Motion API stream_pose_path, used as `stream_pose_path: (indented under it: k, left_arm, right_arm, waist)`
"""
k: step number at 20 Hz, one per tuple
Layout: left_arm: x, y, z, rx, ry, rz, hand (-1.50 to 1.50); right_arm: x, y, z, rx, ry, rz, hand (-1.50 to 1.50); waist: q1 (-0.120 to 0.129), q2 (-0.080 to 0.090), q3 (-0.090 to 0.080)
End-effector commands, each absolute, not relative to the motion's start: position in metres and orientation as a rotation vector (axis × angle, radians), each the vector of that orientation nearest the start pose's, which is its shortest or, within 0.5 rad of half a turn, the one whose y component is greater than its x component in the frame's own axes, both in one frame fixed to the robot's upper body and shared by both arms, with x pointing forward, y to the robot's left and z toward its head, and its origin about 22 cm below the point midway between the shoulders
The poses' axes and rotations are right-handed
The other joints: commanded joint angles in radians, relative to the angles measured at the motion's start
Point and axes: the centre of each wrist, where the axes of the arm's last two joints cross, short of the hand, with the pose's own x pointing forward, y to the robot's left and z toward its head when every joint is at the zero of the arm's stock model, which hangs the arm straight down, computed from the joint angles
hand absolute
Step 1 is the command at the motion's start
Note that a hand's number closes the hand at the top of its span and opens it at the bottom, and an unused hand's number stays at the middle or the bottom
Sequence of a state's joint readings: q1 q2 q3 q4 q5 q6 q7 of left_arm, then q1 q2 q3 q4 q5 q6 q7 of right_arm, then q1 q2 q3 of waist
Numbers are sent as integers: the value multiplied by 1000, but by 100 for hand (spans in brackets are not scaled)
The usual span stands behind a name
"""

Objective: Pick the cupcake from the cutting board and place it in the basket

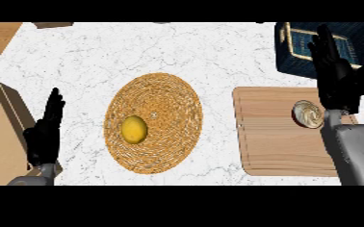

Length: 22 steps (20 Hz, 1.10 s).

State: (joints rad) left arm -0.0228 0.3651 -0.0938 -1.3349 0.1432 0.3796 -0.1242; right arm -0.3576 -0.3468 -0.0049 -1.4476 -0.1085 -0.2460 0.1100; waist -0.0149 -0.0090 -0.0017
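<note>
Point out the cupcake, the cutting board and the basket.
cupcake (307, 113): head view, middle of its swirled top.
cutting board (274, 139): head view, bare wood left of centre.
basket (167, 96): head view, dark blue surface left of the right hand.

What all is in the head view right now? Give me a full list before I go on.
cupcake: one, pale cream top, on the cutting board near its right edge, next to the right hand's wrist
cutting board: one, light wood, right side of the counter
mat: one, golden woven, round, centre of the counter
yellow fruit: one, yellow, rounded, on the mat toward its lower left
basket: one, dark blue with pale trim, upper right corner, partly behind the right hand
counter: one, white marble
wooden pieces: tan, at the left edge and top left corner
left hand: one, black, open, resting at lower left, fingers up
right hand: one, black, open, above the cupcake
</note>
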Motion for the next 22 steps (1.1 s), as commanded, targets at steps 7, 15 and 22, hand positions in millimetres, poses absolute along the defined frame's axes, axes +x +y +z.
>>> stream_pose_path:
  k: [7, 15, 22]
  left_arm:
    - [248, 262, 10, 134, -1662, 63, 0]
    - [245, 246, 26, 99, -1663, 53, 0]
    - [239, 248, 30, 124, -1669, 62, 0]
  right_arm:
    - [268, -331, 114, -80, -1894, 496, 150]
    - [231, -263, 80, -492, -1794, 201, -150]
    - [225, -328, 140, -1108, -1438, 373, -150]
  waist:
    - [-18, -7, 4]
    - [5, 3, 0]
    - [-5, -6, -8]
